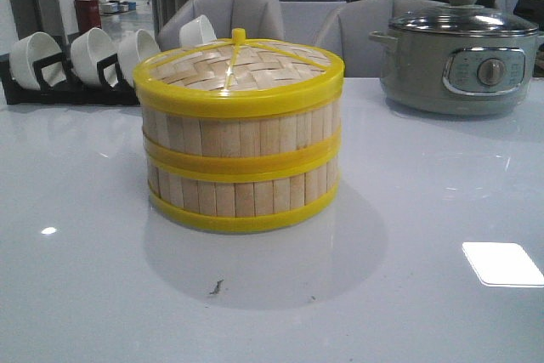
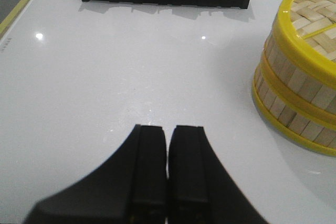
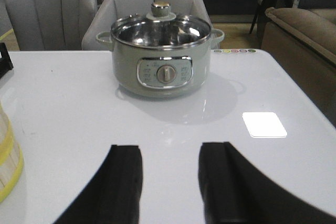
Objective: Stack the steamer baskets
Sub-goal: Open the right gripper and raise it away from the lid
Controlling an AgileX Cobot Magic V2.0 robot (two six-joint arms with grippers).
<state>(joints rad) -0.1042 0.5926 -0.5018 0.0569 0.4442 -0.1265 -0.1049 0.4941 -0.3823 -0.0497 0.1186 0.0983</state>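
The two baskets [image 1: 240, 167] already sit one on the other, hoops meeting in a double yellow band at mid-height, and the woven lid [image 1: 240, 65] with its small knob rests on top. The walls line up all round in the front view, with no overhang. As far as can be judged, the stacking is done and little is left beyond keeping the arms clear.

The stack stands on the white table [image 1: 425, 210], in front of the rack of white bowls [image 1: 76, 61], and the grey pot [image 1: 459, 61] is well apart from the stack on its other side.

Neither arm shows in the front view, so both seem pulled back from the stack. The left gripper [image 2: 167, 174] hovers over bare table beside the stack, its fingers pressed together with only a hairline between them and nothing held. The right gripper [image 3: 170, 182] faces the pot, with an edge of the stack just in view at one side; its fingers stand apart with a moderate gap, empty. How high either gripper hangs above the table is hard to tell from the wrist views.
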